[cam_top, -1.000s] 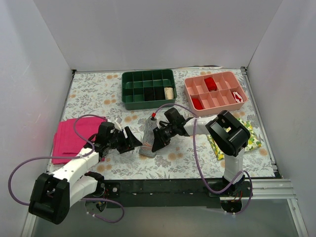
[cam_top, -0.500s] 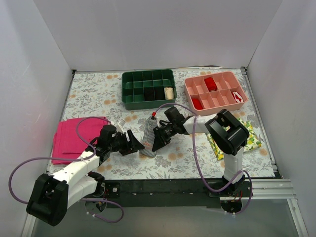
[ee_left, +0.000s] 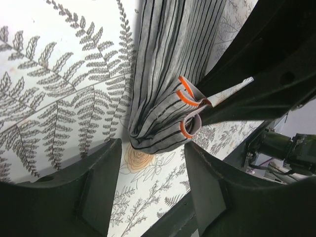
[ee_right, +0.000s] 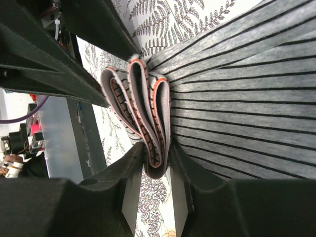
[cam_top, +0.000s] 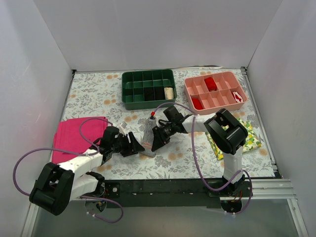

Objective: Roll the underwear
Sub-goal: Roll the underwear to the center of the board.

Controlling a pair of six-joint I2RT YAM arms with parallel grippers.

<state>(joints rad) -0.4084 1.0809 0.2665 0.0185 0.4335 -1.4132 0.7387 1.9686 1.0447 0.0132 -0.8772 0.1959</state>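
Observation:
The underwear (cam_top: 148, 137) lies as a narrow grey striped strip on the floral table, its near end curled into a small roll with orange trim (ee_left: 163, 121). My right gripper (cam_top: 156, 141) is opening around the folded waistband end of the underwear (ee_right: 155, 143). My left gripper (cam_top: 136, 144) is open just left of the roll, its fingers (ee_left: 94, 187) on either side of the rolled end without touching it.
A magenta cloth (cam_top: 74, 138) lies at the left. A yellow lemon-print cloth (cam_top: 251, 139) lies under the right arm. A green divided tray (cam_top: 148, 89) and a pink divided tray (cam_top: 216, 91) stand at the back.
My left gripper has moved down, closer to the table. The right gripper has stayed on the underwear.

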